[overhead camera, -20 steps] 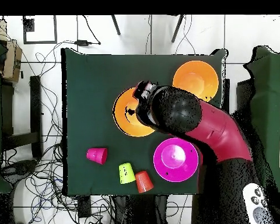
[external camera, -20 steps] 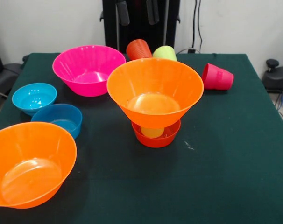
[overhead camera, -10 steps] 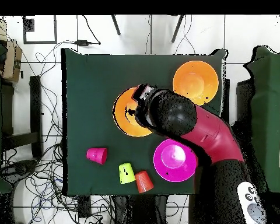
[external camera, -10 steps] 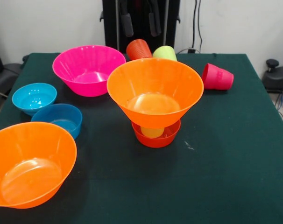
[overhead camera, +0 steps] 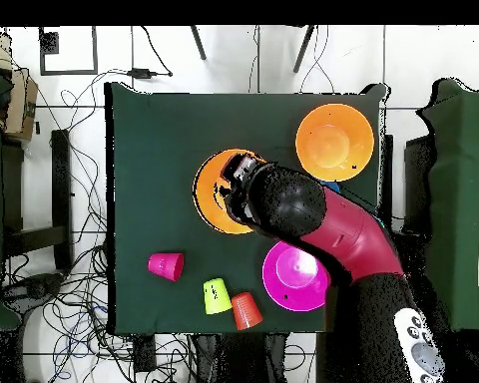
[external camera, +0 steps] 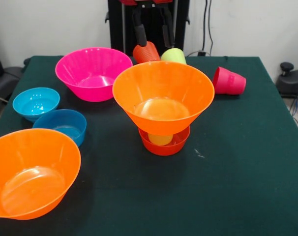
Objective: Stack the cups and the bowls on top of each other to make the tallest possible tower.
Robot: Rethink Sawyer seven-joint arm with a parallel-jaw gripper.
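Note:
A tower stands mid-table: a small red-orange bowl (external camera: 164,144) holds an upturned pale yellow cup (external camera: 160,139), and a large orange bowl (external camera: 163,93) rests on the cup. My gripper (external camera: 153,35) hangs open and empty high above the tower's large orange bowl. A red-pink cup (external camera: 228,81) lies on its side at the far right. A large magenta bowl (external camera: 93,73), a light blue bowl (external camera: 36,102), a darker blue bowl (external camera: 61,125) and a second large orange bowl (external camera: 31,172) sit on the left.
In the overhead view the arm (overhead camera: 333,229) covers much of the tower's orange bowl (overhead camera: 210,190) and part of the magenta bowl (overhead camera: 291,277). The cups (overhead camera: 217,295) lie near the table edge by the robot's base. Cables run over the floor around the table.
My gripper has come down into the front view, towards the tower's large orange bowl. In the overhead view the gripper has shifted only slightly and is still over the tower. No object has moved.

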